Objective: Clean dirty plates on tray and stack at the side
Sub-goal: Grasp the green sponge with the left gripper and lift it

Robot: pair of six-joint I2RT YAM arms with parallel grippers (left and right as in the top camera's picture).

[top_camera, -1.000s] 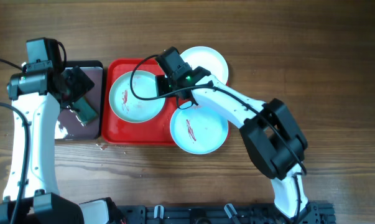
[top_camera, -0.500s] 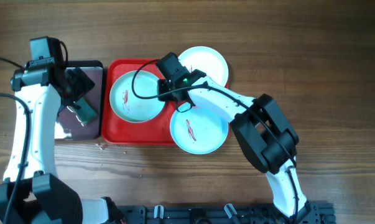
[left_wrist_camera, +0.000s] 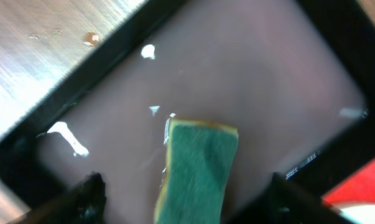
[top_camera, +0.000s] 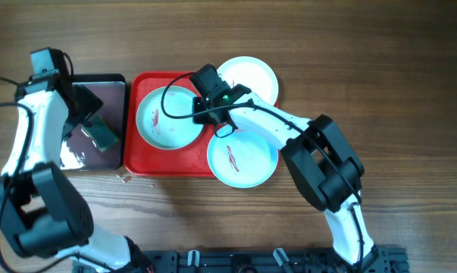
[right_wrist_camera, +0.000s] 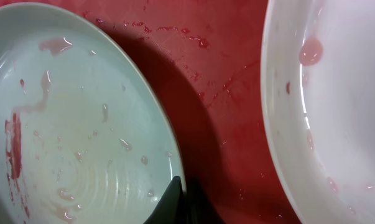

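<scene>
My glossy red tray (top_camera: 148,163) lies flat on the worktop (top_camera: 364,61); the first mint-blue plate (top_camera: 167,117) fills its left half, red smear left of centre, dark shadow under its right rim; the second mint-blue plate (top_camera: 243,159), smeared mid-face, overhangs the tray's near edge; the white plate (top_camera: 251,76) overlaps the far right corner, pink droplets inside

This is looking like a robotics test bench rather than a kitchen: a left arm (top_camera: 31,144) and a right arm (top_camera: 289,129), white with black joints, are reaching over a bare wooden table (top_camera: 410,68). Cables (top_camera: 1,80) are trailing off it, and a black mounting rail (top_camera: 289,258) is running along the near edge, with smeared plates (top_camera: 243,159) sitting staged on a red tray (top_camera: 175,163).
</scene>
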